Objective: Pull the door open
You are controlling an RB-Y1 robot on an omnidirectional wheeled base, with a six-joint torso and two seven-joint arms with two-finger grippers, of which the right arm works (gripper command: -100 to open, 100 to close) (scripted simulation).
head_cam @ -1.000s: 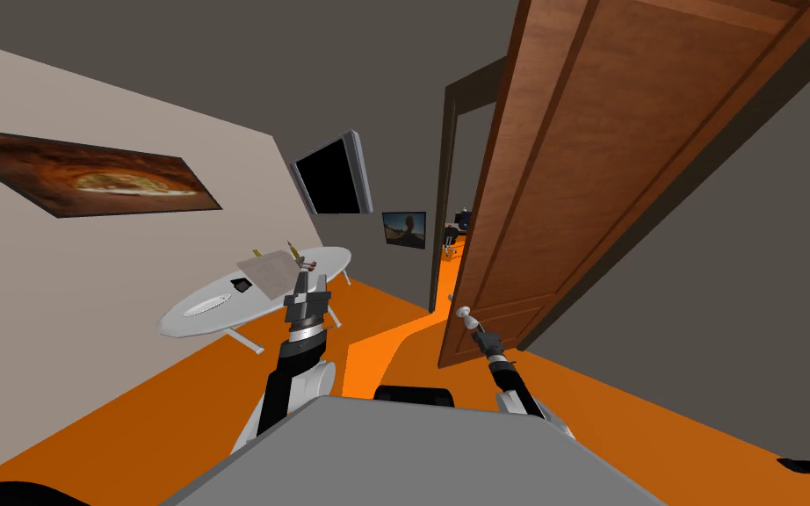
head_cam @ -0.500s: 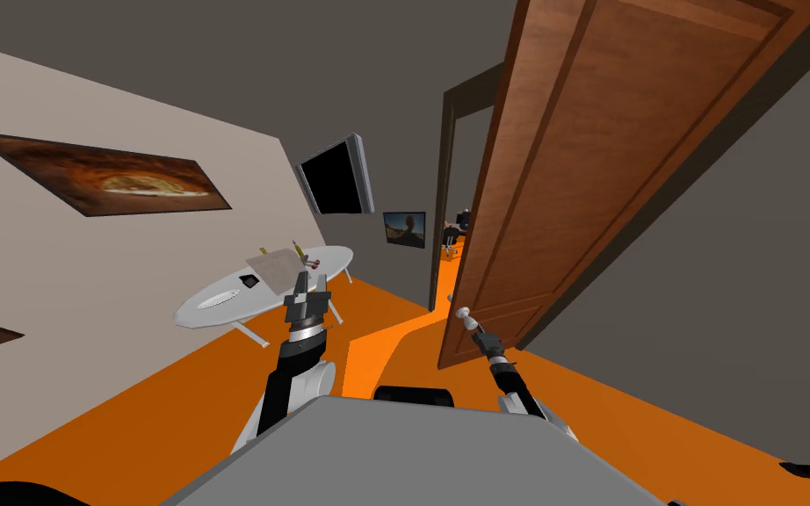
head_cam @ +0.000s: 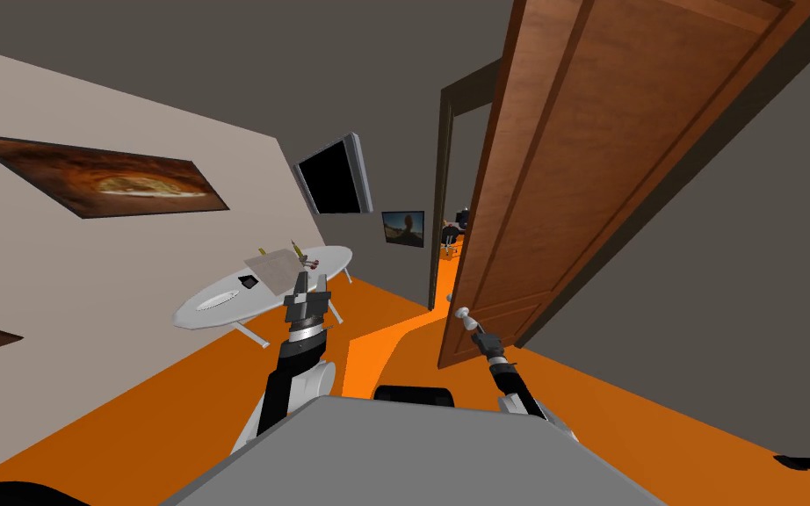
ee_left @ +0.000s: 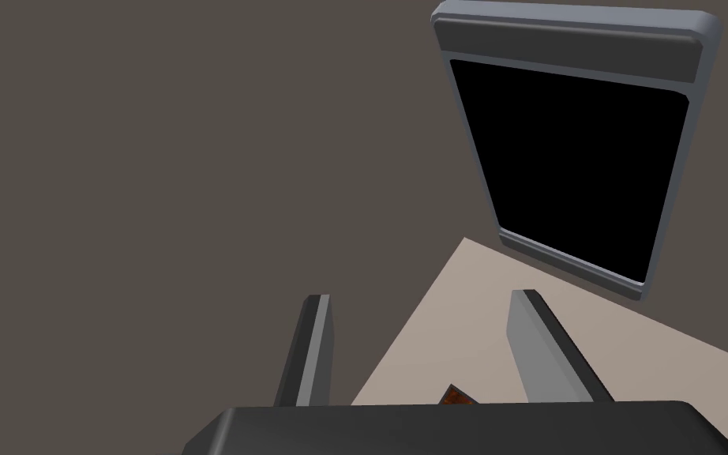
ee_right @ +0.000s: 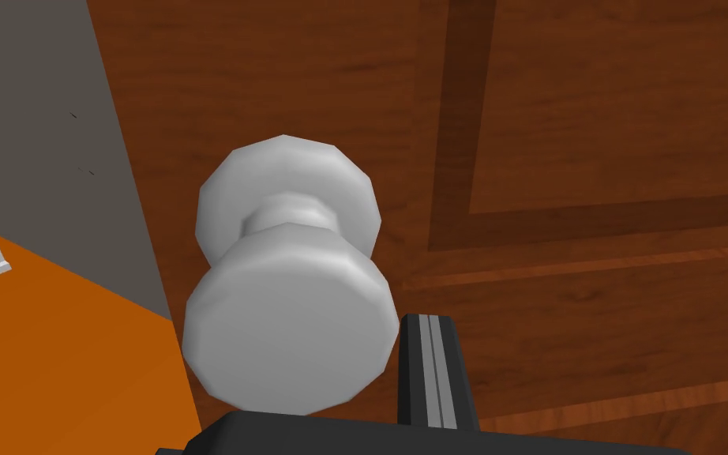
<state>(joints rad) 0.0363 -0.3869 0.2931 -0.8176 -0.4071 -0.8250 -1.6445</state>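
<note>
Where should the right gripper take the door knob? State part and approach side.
Grip the door knob by its round head, across the faceted rim; the narrower neck behind should stop slipping. Approach head-on at its flat face, since it juts straight off the door.

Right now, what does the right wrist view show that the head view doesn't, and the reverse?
Right wrist adds: one finger pressed against the side of the grey door knob. Head adds: the left gripper raised before a white table, a wall screen, the open doorway. Shared: the brown door, the knob, the right gripper at it, orange floor.
</note>
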